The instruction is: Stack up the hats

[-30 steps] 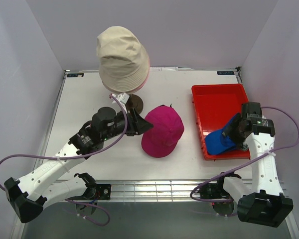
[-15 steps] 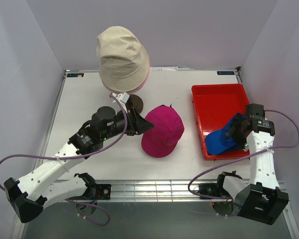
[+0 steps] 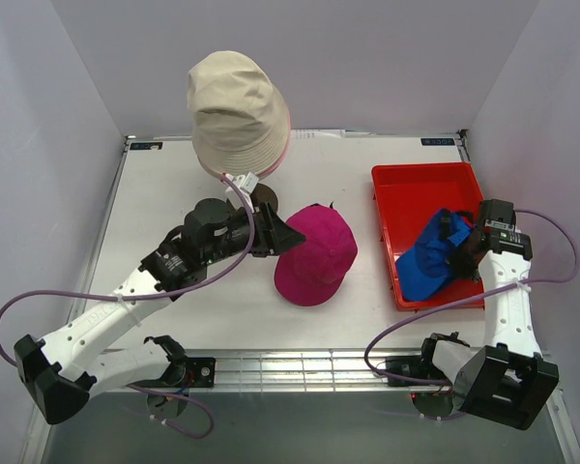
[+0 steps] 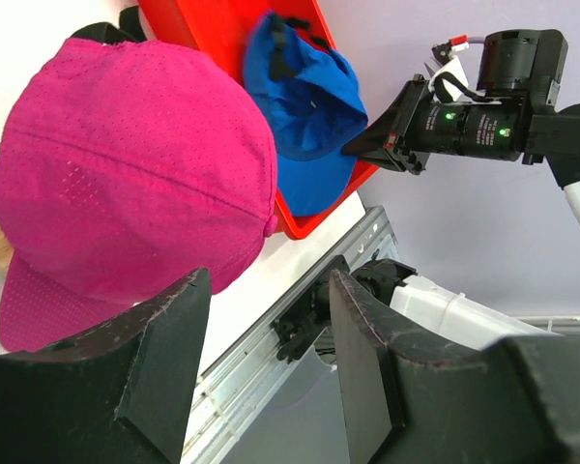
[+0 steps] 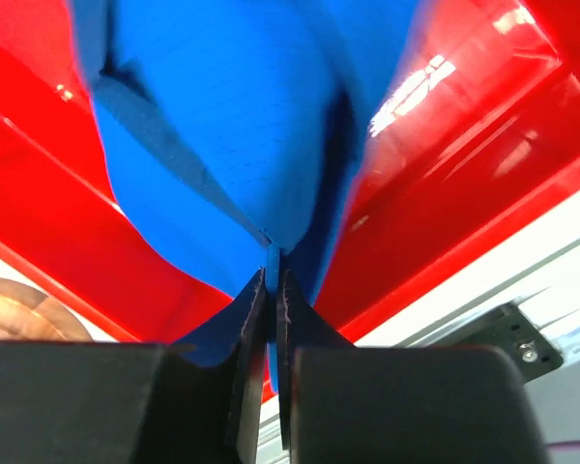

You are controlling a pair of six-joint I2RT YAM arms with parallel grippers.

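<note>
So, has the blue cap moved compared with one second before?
Yes. The blue cap, pinched by the right gripper, has shifted toward the far end of the red tray.

- beige hat: plain cream-beige
- pink hat: pale pink, only the rim shows
- magenta cap: solid magenta, fine pinhole dots
- blue cap: bright blue, black strap
- tray: glossy red
- table: white
- stand: dark brown
- arms: white, black joints
- cables: purple
</note>
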